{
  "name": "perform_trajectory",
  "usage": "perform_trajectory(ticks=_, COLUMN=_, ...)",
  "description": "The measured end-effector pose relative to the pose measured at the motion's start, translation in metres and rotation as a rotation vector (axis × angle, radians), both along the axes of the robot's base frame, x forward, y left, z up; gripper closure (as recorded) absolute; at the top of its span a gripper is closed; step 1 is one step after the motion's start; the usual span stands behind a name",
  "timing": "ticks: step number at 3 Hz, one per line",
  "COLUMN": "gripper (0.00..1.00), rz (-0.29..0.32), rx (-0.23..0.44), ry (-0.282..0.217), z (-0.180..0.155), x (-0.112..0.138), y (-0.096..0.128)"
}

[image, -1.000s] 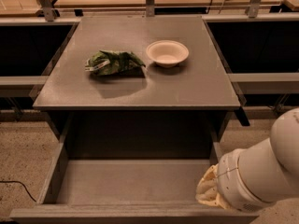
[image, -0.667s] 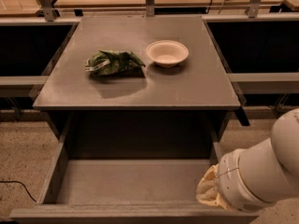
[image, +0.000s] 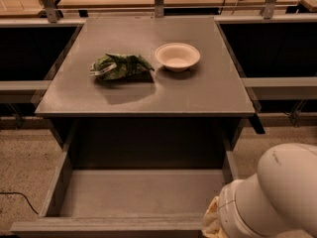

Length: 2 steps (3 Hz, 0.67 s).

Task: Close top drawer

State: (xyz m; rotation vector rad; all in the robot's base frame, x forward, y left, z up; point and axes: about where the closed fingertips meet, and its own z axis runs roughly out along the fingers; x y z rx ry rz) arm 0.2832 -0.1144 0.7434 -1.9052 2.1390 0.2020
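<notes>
The top drawer (image: 141, 192) stands pulled far out of the grey cabinet, an empty, shallow grey tray. Its front edge (image: 109, 225) runs along the bottom of the view. My white arm (image: 277, 197) fills the bottom right corner, with my tan gripper fingers (image: 213, 221) at the drawer's front right corner. My gripper is partly in view at the end of the arm.
On the cabinet top (image: 208, 90) lie a green chip bag (image: 119, 67) and a white bowl (image: 177, 56). Dark open bays flank the cabinet left and right. A black cable (image: 17, 200) lies on the speckled floor at the left.
</notes>
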Motion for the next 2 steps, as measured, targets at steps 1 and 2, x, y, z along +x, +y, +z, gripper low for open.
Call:
perform_trajectory(ticks=1, gripper=1.00, rz=-0.007, rx=-0.006, ry=0.031, z=-0.020, x=-0.010, y=0.001)
perform_trajectory(ticks=2, gripper=1.00, rz=-0.012, rx=-0.006, ry=0.039, z=-0.033, x=-0.015, y=0.005)
